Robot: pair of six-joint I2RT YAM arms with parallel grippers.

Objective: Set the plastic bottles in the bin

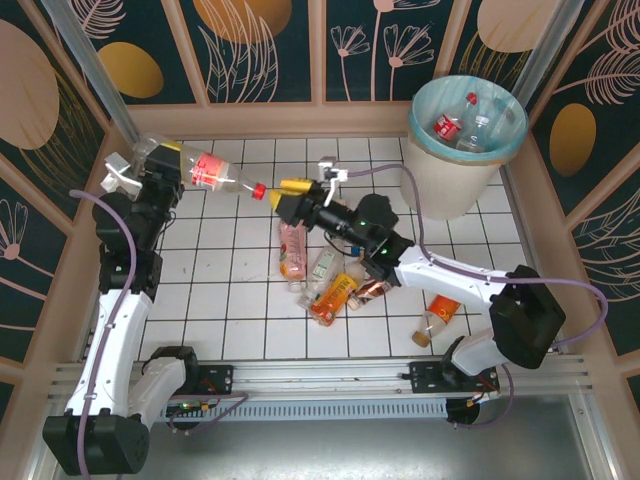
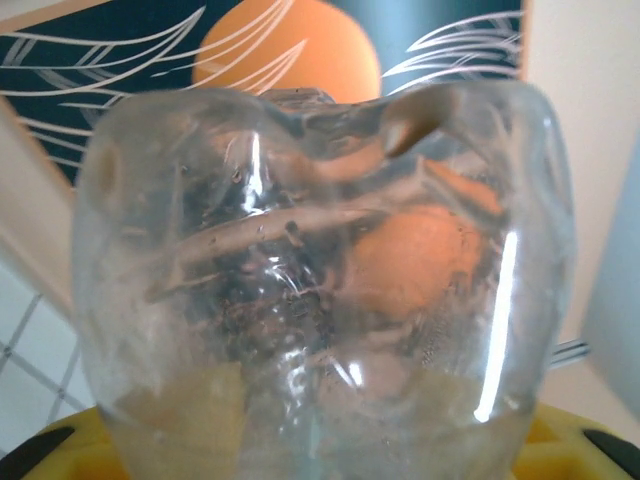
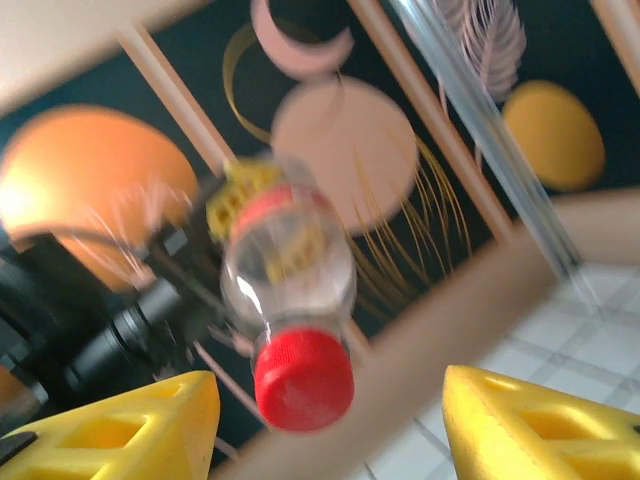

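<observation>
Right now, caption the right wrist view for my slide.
Blurred red-capped plastic bottle points cap-first at the open right gripper, patterned wall behind.

White tiled tabletop (image 1: 250, 330), dark leaf-patterned wall panels (image 1: 250, 50), metal rail (image 1: 330, 374) along near edge

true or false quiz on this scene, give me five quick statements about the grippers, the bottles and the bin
1. The left gripper holds a red-capped bottle in the air. True.
2. The right gripper is clamped on the red cap. False: its fingers stand apart just short of the cap, not touching it.
3. The bin has nothing in it. False: at least two bottles lie inside, among them a red-labelled bottle.
4. A heap of bottles lies on the tiled table. True.
5. The bin lies tipped on its side. False: it stands upright at the far right of the table.
</observation>
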